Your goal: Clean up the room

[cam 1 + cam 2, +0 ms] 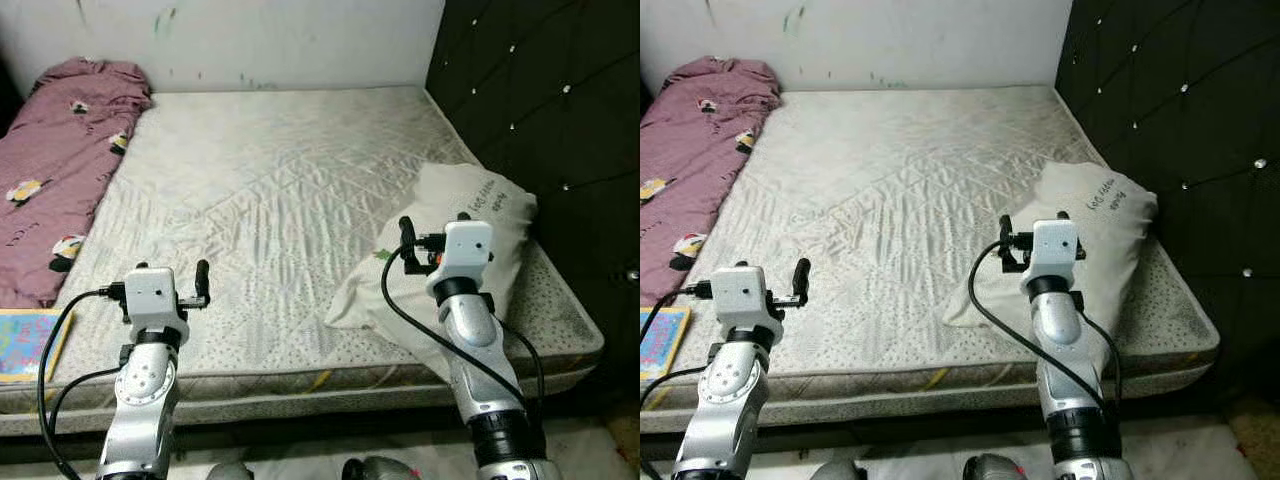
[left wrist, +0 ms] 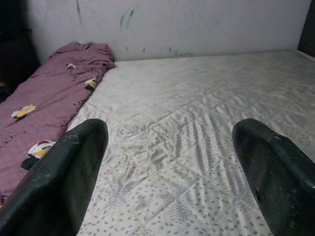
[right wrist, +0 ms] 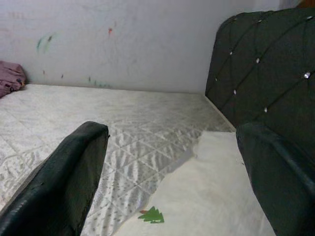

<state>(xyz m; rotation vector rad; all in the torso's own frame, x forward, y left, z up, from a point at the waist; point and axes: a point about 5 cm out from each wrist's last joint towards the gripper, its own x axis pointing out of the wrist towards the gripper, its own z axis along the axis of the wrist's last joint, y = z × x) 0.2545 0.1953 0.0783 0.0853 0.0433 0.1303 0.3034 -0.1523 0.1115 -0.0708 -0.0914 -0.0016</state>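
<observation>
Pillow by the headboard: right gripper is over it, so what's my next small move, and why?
Probably lower the right gripper onto the pillow and close. Its fingers are spread open with the pillow's far part between and below them, not yet touched. The pillow lies askew, overhanging the mattress edge, so it looks like the item to straighten.

Dark tufted headboard [image 1: 540,110] at right; smudged wall [image 1: 250,40] behind, maybe paint.
</observation>
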